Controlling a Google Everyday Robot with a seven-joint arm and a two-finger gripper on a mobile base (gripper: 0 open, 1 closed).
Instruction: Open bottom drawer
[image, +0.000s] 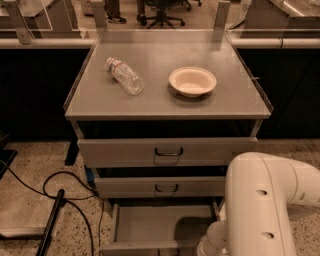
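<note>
Drawer (165, 226), lowest of three, stands pulled well out, tray showing; the pull looks nearly done. Tool is hidden under the arm (260, 205) at the drawer front, jaws wide open. Next: back off

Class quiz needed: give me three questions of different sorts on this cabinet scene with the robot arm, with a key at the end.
1. True or false: the bottom drawer is pulled out further than the two drawers above it.
2. What lies beside the bowl on the cabinet top? A) bottle B) mug C) spoon
3. Fill in: the gripper is out of view, past the picture's ____ edge, beyond the arm.
Key: 1 true; 2 A; 3 bottom.
</note>
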